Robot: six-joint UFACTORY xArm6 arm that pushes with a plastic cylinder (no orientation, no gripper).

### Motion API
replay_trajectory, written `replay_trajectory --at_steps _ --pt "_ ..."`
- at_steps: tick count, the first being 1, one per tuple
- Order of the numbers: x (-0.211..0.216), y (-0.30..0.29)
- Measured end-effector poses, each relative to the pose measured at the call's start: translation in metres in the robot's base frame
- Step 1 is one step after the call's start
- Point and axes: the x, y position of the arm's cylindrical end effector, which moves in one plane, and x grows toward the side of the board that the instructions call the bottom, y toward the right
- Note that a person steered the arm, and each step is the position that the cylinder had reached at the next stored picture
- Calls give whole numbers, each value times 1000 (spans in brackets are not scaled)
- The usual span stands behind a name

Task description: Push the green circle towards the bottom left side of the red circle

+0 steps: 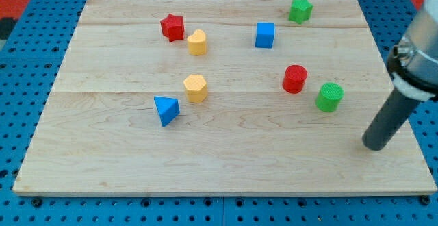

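The arm is carrying no jaws, so there is nothing released or clenched to tell of; it is ending in a dark rod, and my tip [376, 144] is resting on the table [226, 164] near its right edge, touching no block. The green circle [329, 96] is sitting up and to the view's left of my tip, near but apart from it. The red circle [295, 79] is standing just beside the green circle, on its upper left, with a narrow gap showing between them; so the green circle is lying at the red one's lower right.

Further out, a blue cube [265, 35] is sitting above the red circle, and a green star-like block [300, 10] is lying near the table's top edge. Toward the view's left, a yellow hexagonal block [195, 88] and a blue triangle [166, 109] are sitting close together, while a red star [172, 27] and a yellow heart-like block [197, 42] are sitting just beside each other higher up.
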Motion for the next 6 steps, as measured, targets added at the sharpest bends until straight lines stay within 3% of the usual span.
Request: replay_trajectory --at_steps 1,3,4,6 --pt "-27 41" --pt "-52 47" --pt "-92 21" --pt "-109 -81"
